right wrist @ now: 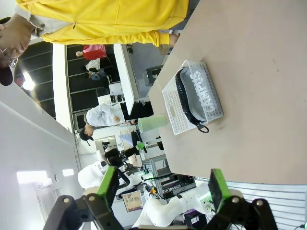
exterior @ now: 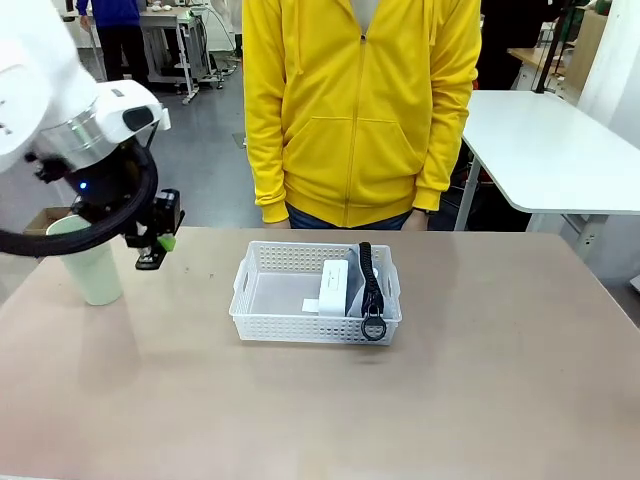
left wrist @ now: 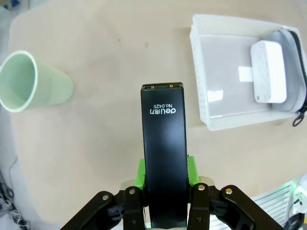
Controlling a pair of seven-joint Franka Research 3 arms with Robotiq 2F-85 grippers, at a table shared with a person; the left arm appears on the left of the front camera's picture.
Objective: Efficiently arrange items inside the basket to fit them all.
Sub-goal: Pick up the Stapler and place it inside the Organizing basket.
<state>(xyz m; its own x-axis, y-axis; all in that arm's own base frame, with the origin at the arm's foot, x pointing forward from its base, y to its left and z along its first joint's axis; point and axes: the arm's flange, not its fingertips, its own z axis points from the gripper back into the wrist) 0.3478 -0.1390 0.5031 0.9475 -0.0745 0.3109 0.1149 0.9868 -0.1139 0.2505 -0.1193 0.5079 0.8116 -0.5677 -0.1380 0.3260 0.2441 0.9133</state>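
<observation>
Pale green cup (exterior: 95, 275) stands upright on the table (exterior: 480, 380), just left of the left gripper (exterior: 155, 255) in the front view and partly behind that arm's black cable. In the left wrist view the cup (left wrist: 33, 81) lies up and to the left of the fingers.

The left gripper (left wrist: 165, 172) is clamped on the black stapler (left wrist: 164, 124), green pads (left wrist: 140, 172) pressed on both its sides, the stapler's free end pointing away from the wrist above bare tabletop.

To the gripper's right and well apart sits the white basket (exterior: 262, 300). Inside it, toward the end farther from the gripper, the white block (exterior: 335, 287) leans against the grey pouch (exterior: 356, 290), which stands on its edge along the basket's right wall. The pouch's black ring (exterior: 373, 328) hangs over the near rim.

The right gripper (right wrist: 163, 189) has its jaws spread wide with nothing between them. The basket (right wrist: 172, 108) is far ahead of it, the pouch (right wrist: 204, 96) showing inside it.
</observation>
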